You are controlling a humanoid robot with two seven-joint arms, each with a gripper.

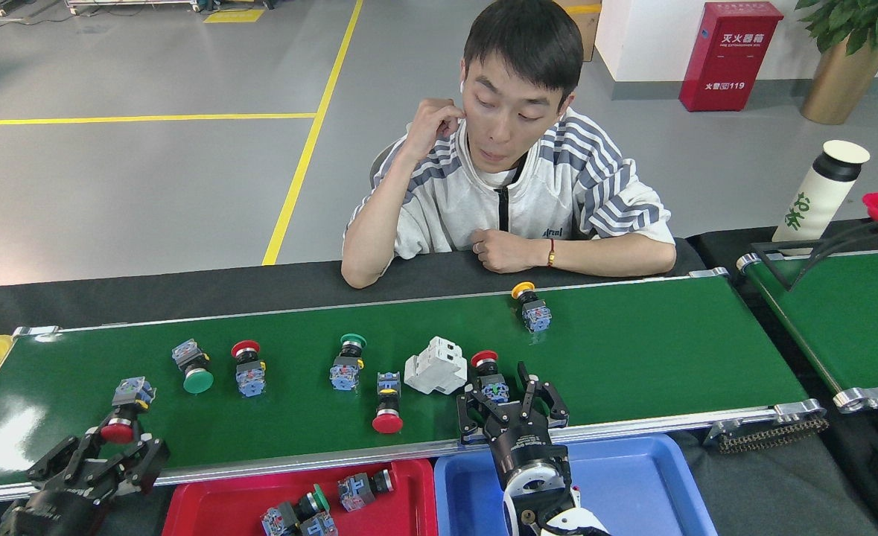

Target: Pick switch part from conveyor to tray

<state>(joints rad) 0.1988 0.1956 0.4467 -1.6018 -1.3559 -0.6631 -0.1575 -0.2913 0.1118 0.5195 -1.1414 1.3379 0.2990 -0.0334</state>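
Two sets of jaws are showing at the near rail of the conveyor (pixel 632 350). On my right gripper (pixel 511 391) the jaws are closing, and the red-capped switch part (pixel 489 376) is lying between the fingers; I cannot tell whether it is clamped yet. Just left of that part a white block-shaped component (pixel 435 366) is resting on the belt, close beside it.

On my left gripper (pixel 107 447) the jaws are also closing, with another red-capped switch (pixel 124 409) lying at the fingertips, cap toward the gripper and blue body pointing away. Whether it is gripped I cannot tell.

Moving outward along the belt, I am seeing a green-capped switch (pixel 191 366), a red-capped one lying with its cap away from me, a second green-capped one (pixel 348 363), and a switch lying with its red mushroom cap toward me (pixel 388 403). A yellow-capped switch (pixel 532 305) is sitting near the far rail, well apart from both grippers.

Below the near rail, the blue tray (pixel 647 484) is lying under my right arm, and the red tray (pixel 215 499) beside it is holding a few switch parts. A person (pixel 513 193) is leaning on the black tabletop (pixel 185 294) behind the belt.
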